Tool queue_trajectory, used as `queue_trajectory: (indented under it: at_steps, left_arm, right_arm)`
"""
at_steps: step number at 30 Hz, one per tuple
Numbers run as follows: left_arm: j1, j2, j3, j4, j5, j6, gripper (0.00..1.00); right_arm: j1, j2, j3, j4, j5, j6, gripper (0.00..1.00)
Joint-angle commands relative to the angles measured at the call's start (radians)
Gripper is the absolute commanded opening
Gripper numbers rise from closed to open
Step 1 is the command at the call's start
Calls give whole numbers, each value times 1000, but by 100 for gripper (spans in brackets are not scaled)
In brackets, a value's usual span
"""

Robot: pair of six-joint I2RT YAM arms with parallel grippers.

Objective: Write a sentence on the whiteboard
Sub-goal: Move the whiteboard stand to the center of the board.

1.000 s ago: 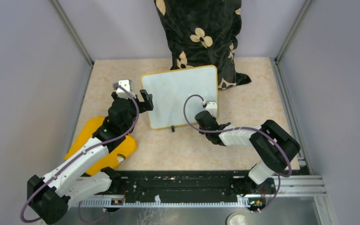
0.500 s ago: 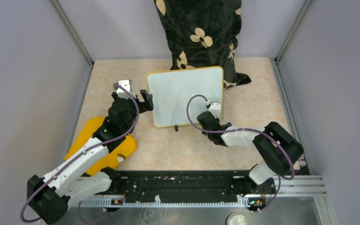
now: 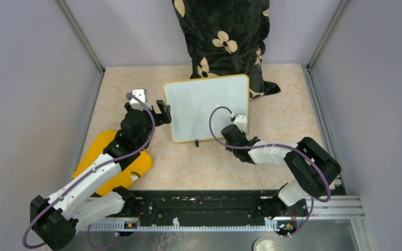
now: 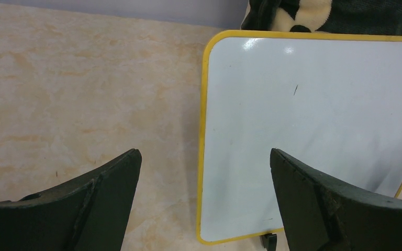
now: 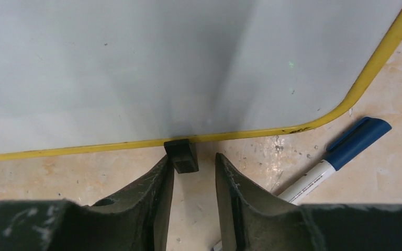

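Whiteboard (image 3: 205,104): we find it propped up on the table (image 3: 293,104), its far right corner against the dark floral cloth (image 3: 220,36).
Left gripper (image 4: 204,151): spread wide and empty, with the board's left rim between its fingers in our wrist view.
Right gripper (image 5: 191,157): narrow gap, nothing clamped; black foot (image 5: 181,155) at its tips.
Marker (image 5: 345,149): blue-capped, lying just beside the right fingers.

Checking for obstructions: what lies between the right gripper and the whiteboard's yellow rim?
In the right wrist view, only a black foot of the whiteboard sits between the right gripper and its rim; the blue-capped marker lies off to the right.
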Motion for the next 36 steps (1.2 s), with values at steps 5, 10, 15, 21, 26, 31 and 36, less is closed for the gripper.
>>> queue_trajectory:
  at_steps: [5, 10, 15, 21, 26, 31, 36]
  left_arm:
    - [-3, -19, 26, -8, 41, 5, 99]
    - [-3, -17, 30, -8, 73, 7, 99]
    - [-3, -27, 32, -6, 141, 16, 99]
    - [-3, -47, 29, 2, 154, 6, 99]
    - [-3, -55, 30, 2, 149, -2, 99]
    - [-3, -69, 28, 1, 144, -7, 99]
    - [-4, -74, 28, 2, 143, -12, 99]
  right_arm:
    - [-13, -119, -33, 27, -45, -61, 51]
    - [0, -234, -24, -23, -84, -87, 60]
    - [22, -371, -34, -122, -65, -79, 61]
    - [5, -542, -85, -304, 9, 113, 59]
    - [-9, -552, -105, -353, -13, 254, 57]
    - [-28, -475, -97, -340, 2, 330, 56]
    - [-58, -379, -79, -320, -8, 340, 56]
